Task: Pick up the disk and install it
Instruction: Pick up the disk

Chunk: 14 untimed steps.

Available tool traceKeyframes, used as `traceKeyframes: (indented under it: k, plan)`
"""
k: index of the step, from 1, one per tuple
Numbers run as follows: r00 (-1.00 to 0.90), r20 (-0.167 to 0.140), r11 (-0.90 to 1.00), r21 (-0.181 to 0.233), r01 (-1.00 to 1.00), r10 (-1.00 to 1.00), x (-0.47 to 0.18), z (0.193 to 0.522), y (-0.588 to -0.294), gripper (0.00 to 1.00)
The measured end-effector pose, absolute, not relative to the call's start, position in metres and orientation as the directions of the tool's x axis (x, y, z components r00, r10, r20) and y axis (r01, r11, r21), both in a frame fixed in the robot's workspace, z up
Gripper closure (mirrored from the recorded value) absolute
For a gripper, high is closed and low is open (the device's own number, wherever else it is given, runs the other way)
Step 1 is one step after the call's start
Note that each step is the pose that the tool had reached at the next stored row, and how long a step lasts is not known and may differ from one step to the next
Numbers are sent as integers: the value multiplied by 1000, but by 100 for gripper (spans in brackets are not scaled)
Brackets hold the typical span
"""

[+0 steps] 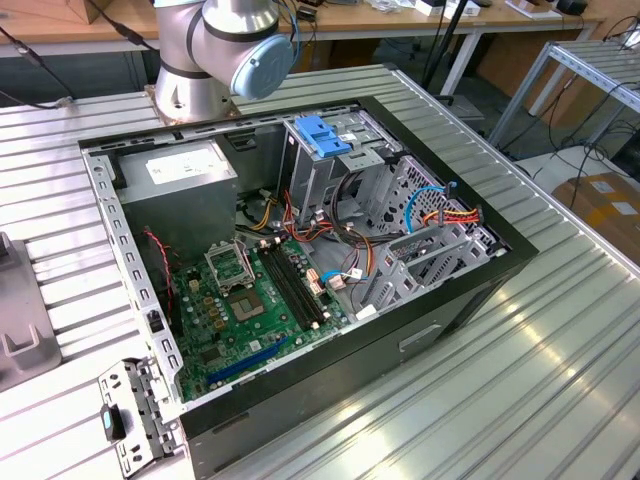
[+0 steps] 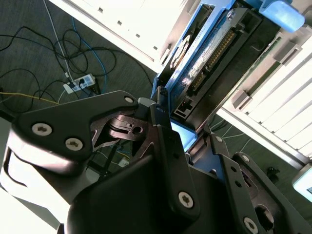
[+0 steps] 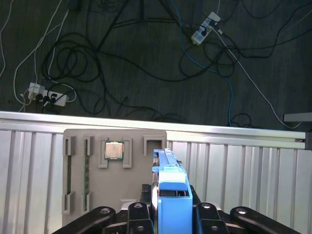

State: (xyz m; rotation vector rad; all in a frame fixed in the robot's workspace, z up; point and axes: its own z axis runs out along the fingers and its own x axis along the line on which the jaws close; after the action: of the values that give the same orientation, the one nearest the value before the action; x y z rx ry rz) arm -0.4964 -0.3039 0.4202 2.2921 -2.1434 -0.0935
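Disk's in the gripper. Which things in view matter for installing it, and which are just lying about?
Part of the job:
- the disk, clamped in the gripper
- the open computer case

Lying about:
- the processor chip in the grey tray
- the power strip on the floor

The disk (image 3: 173, 197) shows smooth blue plastic, the table (image 3: 253, 165) ribbed shiny metal.
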Motion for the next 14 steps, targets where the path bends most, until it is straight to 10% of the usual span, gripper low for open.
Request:
traceKeyframes:
  k: [14]
  plan:
    - [66, -42, -68, 42, -997, -997, -496, 424, -304, 63]
